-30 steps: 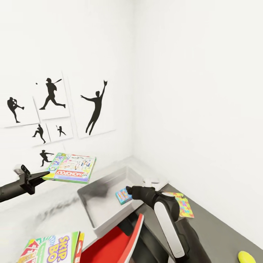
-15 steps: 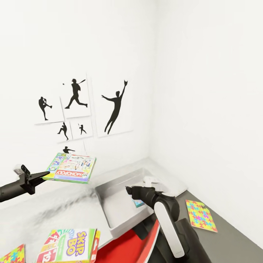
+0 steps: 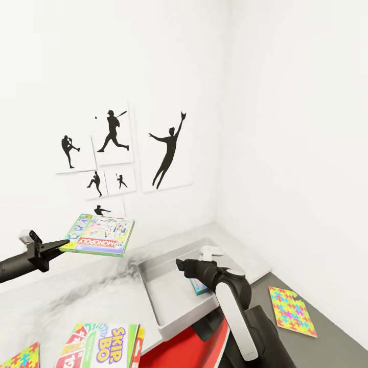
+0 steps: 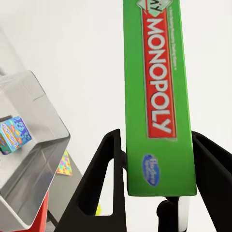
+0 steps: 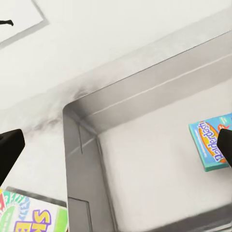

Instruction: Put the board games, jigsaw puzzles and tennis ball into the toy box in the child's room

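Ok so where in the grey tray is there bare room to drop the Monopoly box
Most of the toy box floor is bare: the whole stretch from its near-left wall across to the small blue board game, which lies toward the far right end. The right gripper hovers open over that end, so it is tighter there. The left gripper holds the Monopoly box aloft, left of the tray.

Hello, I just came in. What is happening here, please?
A robot is tidying toys into the toy box on the table. Its left gripper holds the Monopoly box in the air, to the left of the toy box. The right gripper hangs open over the toy box, where a small blue game already lies. The Skip-Bo box and two jigsaw puzzles are still outside.
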`<state>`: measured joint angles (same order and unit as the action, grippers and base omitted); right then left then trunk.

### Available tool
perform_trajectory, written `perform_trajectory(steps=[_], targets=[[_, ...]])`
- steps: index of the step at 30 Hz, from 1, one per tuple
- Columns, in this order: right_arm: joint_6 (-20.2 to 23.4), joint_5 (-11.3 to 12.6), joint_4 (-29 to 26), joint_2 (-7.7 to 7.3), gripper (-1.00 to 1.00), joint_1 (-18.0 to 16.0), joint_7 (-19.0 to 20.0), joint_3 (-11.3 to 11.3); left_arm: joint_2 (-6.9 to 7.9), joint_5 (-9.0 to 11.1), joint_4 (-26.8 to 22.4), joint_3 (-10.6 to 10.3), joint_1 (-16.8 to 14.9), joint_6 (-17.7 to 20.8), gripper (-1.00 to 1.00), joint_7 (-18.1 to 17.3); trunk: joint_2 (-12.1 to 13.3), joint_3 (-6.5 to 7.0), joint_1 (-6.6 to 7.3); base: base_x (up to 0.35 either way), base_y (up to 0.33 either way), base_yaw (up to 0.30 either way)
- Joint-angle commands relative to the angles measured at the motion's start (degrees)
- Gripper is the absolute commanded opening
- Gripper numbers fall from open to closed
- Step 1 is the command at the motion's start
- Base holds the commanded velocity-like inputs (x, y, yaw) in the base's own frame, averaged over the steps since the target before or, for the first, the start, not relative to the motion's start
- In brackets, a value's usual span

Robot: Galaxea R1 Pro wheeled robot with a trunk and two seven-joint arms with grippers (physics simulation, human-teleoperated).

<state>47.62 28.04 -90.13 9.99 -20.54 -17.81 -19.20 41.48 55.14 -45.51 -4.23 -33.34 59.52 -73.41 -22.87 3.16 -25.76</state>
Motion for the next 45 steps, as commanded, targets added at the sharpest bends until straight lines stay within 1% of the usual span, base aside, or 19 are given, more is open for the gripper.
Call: perform_trajectory(steps=[1, 19, 33, 35, 38, 40, 41, 42, 43, 44, 45], targets=[[0.1, 0.6, 0.0, 0.00, 1.00, 0.0, -0.6, 0.0, 0.07, 0.2, 0.1, -0.2, -0.1, 0.4, -1.00, -0.2, -0.1, -0.03, -0.03, 0.007, 0.000, 0.001], [0.3, 0.6, 0.0, 0.00, 1.00, 0.0, -0.6, 0.1, 0.07, 0.2, 0.1, -0.3, -0.1, 0.4, -1.00, -0.3, -0.1, -0.03, -0.03, 0.059, 0.000, 0.000], [0.3, 0.6, 0.0, 0.00, 1.00, 0.0, -0.5, 0.1, 0.03, 0.2, 0.1, -0.2, -0.1, 0.4, -1.00, -0.2, -0.1, -0.03, -0.03, 0.005, 0.000, 0.000], [0.3, 0.6, -0.2, 0.00, 1.00, 0.0, -0.4, 0.1, -0.06, 0.2, 0.1, -0.2, -0.1, 0.4, -1.00, -0.1, -0.1, -0.03, -0.03, 0.000, 0.000, 0.000], [0.5, 0.5, -0.6, 0.00, 1.00, -0.3, 0.0, 0.3, -0.96, 0.2, 0.1, -0.2, -0.1, 0.3, -1.00, 0.6, -0.1, -0.03, -0.03, 0.000, 0.000, 0.000], [0.5, 0.6, -0.7, 0.00, 1.00, -0.3, 2.5, 0.8, -1.51, 0.1, 0.0, -0.2, -0.1, 0.2, -1.00, 1.1, -0.1, -0.03, -0.03, 0.000, 0.000, 0.000], [0.5, 0.6, -0.8, 0.00, 1.00, -0.4, 4.9, 1.4, -1.81, 0.1, -0.1, -0.2, -0.1, 0.2, -1.00, 1.6, -0.1, -0.03, -0.03, 0.000, 0.000, 0.000], [0.5, 0.6, -0.8, 0.00, 1.00, -0.4, 8.1, 2.5, -2.19, 0.2, -0.2, -0.3, -0.1, 0.2, -1.00, 2.2, -0.1, -0.03, -0.03, 0.000, 0.000, 0.000], [0.6, 0.6, -0.8, 0.00, 1.00, -0.4, 12.1, 4.1, -2.62, 0.2, -0.2, -0.5, -0.1, 0.2, -1.00, 2.7, -0.1, -0.03, -0.03, 0.000, 0.000, 0.000], [0.6, 0.6, -0.8, 0.00, 1.00, -0.4, 16.6, 6.4, -3.07, 0.2, -0.2, -0.7, -0.1, 0.2, -1.00, 3.1, -0.1, -0.03, -0.03, 0.000, 0.000, 0.000], [0.6, 0.6, -0.8, -0.50, 1.00, -0.4, 21.5, 9.0, -3.41, 0.2, -0.3, -0.8, -0.1, 0.2, -1.00, 3.3, -0.1, -0.03, -0.03, 0.000, 0.000, 0.000]])
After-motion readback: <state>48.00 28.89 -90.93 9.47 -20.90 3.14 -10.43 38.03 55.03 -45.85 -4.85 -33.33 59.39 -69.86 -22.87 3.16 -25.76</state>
